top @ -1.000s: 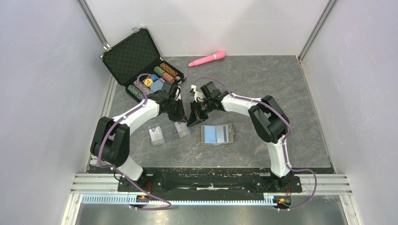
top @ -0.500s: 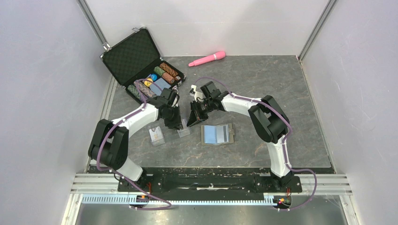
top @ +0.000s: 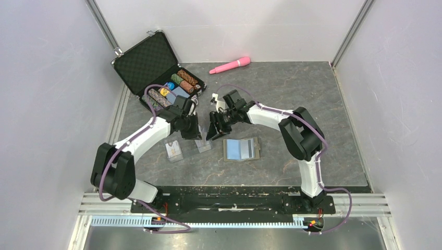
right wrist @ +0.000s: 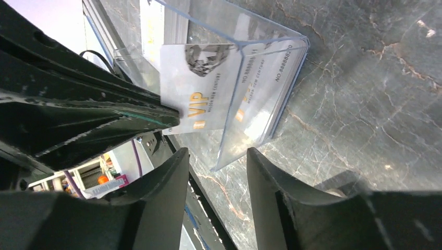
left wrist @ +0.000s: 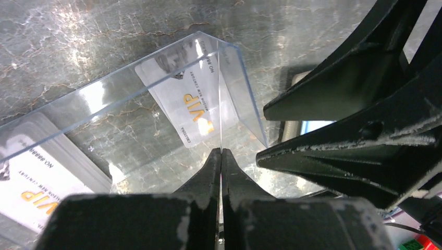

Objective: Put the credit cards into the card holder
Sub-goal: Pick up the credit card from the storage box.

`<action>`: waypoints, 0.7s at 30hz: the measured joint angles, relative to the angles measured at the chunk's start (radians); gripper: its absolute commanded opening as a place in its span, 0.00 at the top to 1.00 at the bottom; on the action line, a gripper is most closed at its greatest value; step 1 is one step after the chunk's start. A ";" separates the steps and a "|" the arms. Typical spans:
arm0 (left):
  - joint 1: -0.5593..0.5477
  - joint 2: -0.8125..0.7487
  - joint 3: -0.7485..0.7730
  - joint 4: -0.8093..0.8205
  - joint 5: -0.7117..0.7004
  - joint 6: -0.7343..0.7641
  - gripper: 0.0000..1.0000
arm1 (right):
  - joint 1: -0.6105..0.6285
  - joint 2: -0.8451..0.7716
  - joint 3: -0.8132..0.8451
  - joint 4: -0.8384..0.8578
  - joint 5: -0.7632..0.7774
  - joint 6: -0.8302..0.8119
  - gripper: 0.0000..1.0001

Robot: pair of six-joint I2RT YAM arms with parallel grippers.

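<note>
In the right wrist view, a pale credit card (right wrist: 193, 83) with a gold VIP mark is pinched at its edge by the left gripper's black fingertips (right wrist: 151, 112). My left gripper (left wrist: 221, 152) (top: 195, 134) is shut on this card, which shows edge-on in the left wrist view. My right gripper (right wrist: 216, 161) (top: 211, 133) is open just beside it, with nothing between its fingers. More credit cards lie in two clear plastic boxes (top: 173, 151) (top: 203, 145). The card holder (top: 241, 149) lies open on the table to the right, its light-blue lining facing up.
A black case with poker chips (top: 156, 73) stands open at the back left. A pink tube-shaped object (top: 230, 64) lies at the back. White walls close in both sides. The clear box under the grippers (right wrist: 260, 88) holds another card.
The right jaws have spread apart and let go of the card. The left jaws have closed on it. The left arm has stretched out slightly.
</note>
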State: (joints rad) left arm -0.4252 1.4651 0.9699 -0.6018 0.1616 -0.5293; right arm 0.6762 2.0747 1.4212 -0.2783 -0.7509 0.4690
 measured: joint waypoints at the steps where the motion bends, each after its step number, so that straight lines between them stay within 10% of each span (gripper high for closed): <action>1: 0.000 -0.018 0.004 -0.007 0.000 0.000 0.98 | -0.003 -0.014 -0.006 0.001 0.004 0.000 0.43; 11: 0.002 -0.204 0.035 -0.004 0.080 0.000 0.98 | -0.129 -0.288 -0.204 0.191 -0.024 0.060 0.22; 21: 0.003 -0.219 -0.056 0.390 0.481 -0.112 0.98 | -0.277 -0.487 -0.489 0.511 -0.188 0.245 0.40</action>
State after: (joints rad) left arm -0.4221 1.2465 0.9142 -0.2119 0.6426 -0.6411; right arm 0.3996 1.5875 0.9318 0.2329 -0.9394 0.7143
